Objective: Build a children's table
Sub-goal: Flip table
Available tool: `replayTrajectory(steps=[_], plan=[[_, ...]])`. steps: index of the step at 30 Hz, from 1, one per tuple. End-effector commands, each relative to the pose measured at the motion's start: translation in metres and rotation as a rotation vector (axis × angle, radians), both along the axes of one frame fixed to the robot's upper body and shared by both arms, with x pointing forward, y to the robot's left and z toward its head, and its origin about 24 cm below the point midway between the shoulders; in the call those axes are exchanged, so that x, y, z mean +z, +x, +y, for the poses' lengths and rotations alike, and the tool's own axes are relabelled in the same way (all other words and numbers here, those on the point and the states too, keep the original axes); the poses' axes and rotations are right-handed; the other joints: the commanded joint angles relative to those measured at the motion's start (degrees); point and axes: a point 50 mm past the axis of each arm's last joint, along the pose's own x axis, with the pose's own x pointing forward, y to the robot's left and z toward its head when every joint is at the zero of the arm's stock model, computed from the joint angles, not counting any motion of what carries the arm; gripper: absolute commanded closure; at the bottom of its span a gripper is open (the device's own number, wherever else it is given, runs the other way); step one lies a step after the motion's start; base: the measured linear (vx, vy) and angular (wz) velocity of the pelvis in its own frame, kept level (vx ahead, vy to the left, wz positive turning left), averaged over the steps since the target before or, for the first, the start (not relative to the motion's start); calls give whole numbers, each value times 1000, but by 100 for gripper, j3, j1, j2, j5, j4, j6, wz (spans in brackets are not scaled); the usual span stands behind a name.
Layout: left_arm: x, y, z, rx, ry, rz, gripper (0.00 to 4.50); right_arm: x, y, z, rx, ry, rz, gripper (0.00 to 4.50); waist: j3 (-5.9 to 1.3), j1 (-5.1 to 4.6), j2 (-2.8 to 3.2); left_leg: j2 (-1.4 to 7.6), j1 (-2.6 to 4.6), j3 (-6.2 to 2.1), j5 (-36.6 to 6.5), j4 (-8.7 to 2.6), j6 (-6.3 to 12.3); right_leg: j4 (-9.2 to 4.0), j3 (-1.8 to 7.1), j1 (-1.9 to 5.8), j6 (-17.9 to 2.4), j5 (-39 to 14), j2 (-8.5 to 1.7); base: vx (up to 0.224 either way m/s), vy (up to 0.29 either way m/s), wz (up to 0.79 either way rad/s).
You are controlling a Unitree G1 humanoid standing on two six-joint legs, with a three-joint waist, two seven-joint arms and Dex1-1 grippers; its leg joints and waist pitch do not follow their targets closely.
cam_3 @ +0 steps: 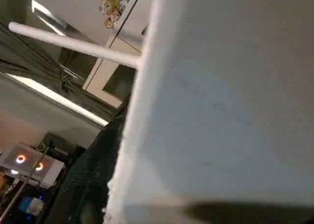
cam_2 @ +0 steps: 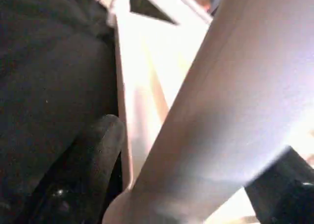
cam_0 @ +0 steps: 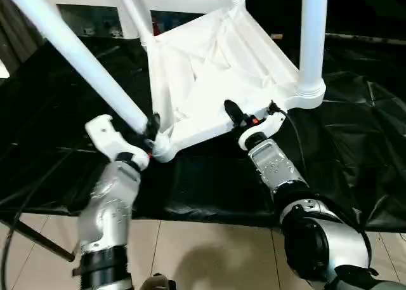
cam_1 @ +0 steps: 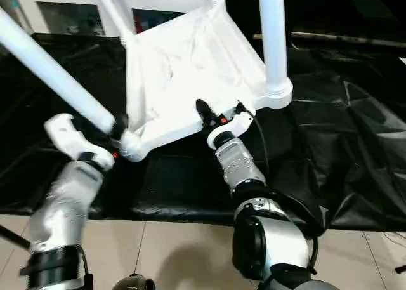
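Left gripper (cam_0: 152,126) straddles a leg (cam_0: 76,52) with fingers spread, while right gripper (cam_0: 248,115) clamps the tabletop (cam_0: 209,74) edge.

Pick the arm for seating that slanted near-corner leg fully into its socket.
Left. Its tool straddles the slanted leg right at the corner socket; the right tool is at the tabletop edge, likely steadying.

We are seeing the white tabletop (cam_0: 209,80) lying underside up and tilted on the black sheet (cam_0: 355,150). Our left claw (cam_0: 151,130) is straddling the leg (cam_0: 76,52) just above its corner socket. Our right claw (cam_0: 247,117) is gripping the tabletop's near rim, with another leg (cam_0: 313,36) standing upright just beyond it.
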Motion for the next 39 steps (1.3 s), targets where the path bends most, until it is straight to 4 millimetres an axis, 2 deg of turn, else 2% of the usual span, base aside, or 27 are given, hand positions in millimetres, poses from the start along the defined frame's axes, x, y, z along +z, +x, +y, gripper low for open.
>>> replayTrajectory(steps=[1, 4, 5, 7, 9, 10, 11, 14, 16, 17, 18, 20, 21, 22, 24, 26, 28, 29, 30, 31, 32, 33, 35, 37, 38, 39], plan=[[-10, -17, 11, 66, -39, 2, 31, 21, 8, -33, -103, -110, -106, 239, -461, 0, 1, 340, 238, -89, 76, -355, 527, -258, 130, 252, -1599, 1231, -416, 0, 0, 0], [-13, -29, 30, 139, -16, -3, 31, 25, 7, -40, -110, -175, -143, 239, -455, 14, 51, 341, 242, -98, -4, -366, 456, -271, 132, 241, -1511, 1168, -409, 0, 0, 0], [-15, -31, 33, 153, -14, 0, 31, 26, 7, -41, -108, -193, -153, 239, -458, 1, 32, 339, 236, -94, -2, -369, 430, -268, 134, 253, -1476, 1221, -403, 0, 0, 0], [-20, -39, 41, 176, -18, 24, 31, 30, 6, -44, -113, -224, -172, 239, -451, 4, 31, 335, 248, -91, -79, -379, 379, -280, 139, 250, -1431, 1168, -399, 0, 0, 0], [-25, -48, 43, 130, 24, 47, 31, 35, 6, -50, -131, -249, -185, 239, -438, -7, 3, 334, 239, -92, -189, -403, 305, -297, 144, 260, -1383, 1039, -400, 0, 0, 0], [-26, -52, 43, 90, 52, 55, 31, 39, 5, -54, -143, -267, -196, 239, -431, -6, 13, 340, 242, -95, -231, -412, 290, -301, 144, 258, -1357, 975, -403, 0, 0, 0], [-28, -57, 43, 55, 76, 62, 31, 43, 4, -57, -151, -288, -208, 239, -428, -13, 2, 345, 252, -89, -259, -413, 266, -311, 149, 248, -1298, 905, -395, 0, 0, 0], [-32, -68, 43, -21, 130, 85, 31, 52, 2, -66, -179, -337, -224, 239, -424, 47, 20, 331, 311, -62, -423, -406, 176, -352, 164, 201, -1131, 718, -350, 0, 0, 0], [-33, -72, 42, -42, 141, 99, 31, 57, 0, -74, -219, -366, -226, 239, -403, 165, 51, 348, 378, -44, -684, -434, -9, -403, 177, 128, -879, 395, -314, 0, 0, 0], [-33, -73, 44, -13, 115, 102, 31, 59, -2, -79, -244, -364, -221, 239, -381, 181, 42, 348, 374, -35, -926, -471, -161, -429, 186, 115, -799, 125, -310, 0, 0, 0], [-33, -73, 44, -7, 109, 103, 31, 60, -2, -79, -249, -364, -220, 239, -374, 185, 43, 351, 370, -35, -1048, -494, -242, -444, 188, 118, -759, -36, -320, 0, 0, 0], [-32, -74, 42, -24, 107, 96, 31, 62, -4, -81, -249, -378, -224, 240, -347, 144, 28, 346, 339, -53, -1538, -573, -523, -493, 185, 114, -598, -708, -357, -27, 6, 0], [-31, -74, 39, -54, 118, 91, 31, 63, -5, -80, -243, -390, -227, 241, -345, 130, 24, 341, 335, -63, -1627, -583, -554, -506, 186, 114, -536, -833, -364, 0, 0, 0], [-30, -75, 37, -75, 125, 87, 31, 63, -6, -80, -239, -397, -229, 242, -342, 99, 10, 334, 318, -75, -1725, -602, -583, -521, 189, 116, -423, -1019, -375, 0, 0, 0], [-27, -76, 28, -162, 156, 69, 31, 64, -9, -80, -224, -428, -231, 243, -339, 58, -12, 317, 301, -81, -1694, -603, -569, -553, 198, 113, -334, -1118, -383, 0, 0, 0], [-22, -77, 19, -263, 213, 41, 31, 65, -14, -81, -208, -474, -236, 243, -357, 14, -27, 308, 260, -80, -1421, -588, -482, -527, 202, 140, -275, -942, -379, 0, 0, 0], [-15, -78, 11, -362, 307, 4, 31, 67, -18, -87, -226, -548, -237, 243, -343, 21, -24, 305, 263, -69, -1307, -581, -422, -549, 203, 119, -232, -913, -368, 0, 0, 0], [-7, -76, 5, -430, 403, -37, 31, 70, -21, -93, -258, -615, -233, 243, -356, -6, -32, 302, 256, -62, -1239, -571, -419, -519, 203, 122, -245, -850, -359, 0, 0, 0], [-5, -75, 3, -448, 434, -48, 31, 71, -22, -95, -266, -637, -232, 243, -353, 18, -22, 305, 269, -67, -1205, -572, -406, -539, 200, 114, -198, -867, -352, 0, 0, 0], [-3, -74, 1, -471, 467, -58, 6, 73, -23, -97, -277, -656, -233, 243, -361, 10, -18, 293, 282, -52, -1168, -558, -410, -520, 204, 103, -199, -831, -348, 0, 0, 0], [-1, -74, -1, -494, 498, -67, 0, 74, -24, -99, -295, -671, -230, 243, -354, 4, -13, 295, 279, -48, -1175, -563, -451, -528, 208, 98, -228, -861, -350, 0, 0, 0], [2, -73, -4, -521, 526, -82, 0, 76, -24, -102, -315, -693, -232, 243, -354, 11, -15, 290, 285, -44, -1179, -558, -473, -525, 207, 97, -231, -865, -347, 0, 0, 0], [12, -71, -14, -592, 565, -125, 0, 82, -26, -109, -367, -727, -233, 243, -364, 3, 28, 286, 313, -46, -1255, -561, -563, -502, 203, 75, -274, -834, -332, 0, 0, 0], [18, -68, -18, -612, 603, -156, 0, 86, -26, -112, -391, -748, -236, 245, -359, -12, 3, 281, 309, -46, -1319, -567, -599, -500, 201, 83, -302, -785, -322, 0, 0, 0], [19, -67, -19, -614, 604, -162, 0, 87, -26, -112, -393, -752, -238, 246, -368, -5, 8, 278, 328, -38, -1321, -554, -598, -496, 205, 73, -326, -732, -324, 0, 0, 0], [22, -66, -20, -616, 608, -175, 0, 87, -26, -112, -399, -760, -241, 246, -362, -7, 24, 278, 315, -43, -1321, -557, -603, -493, 207, 82, -337, -709, -328, 0, 0, 0]])
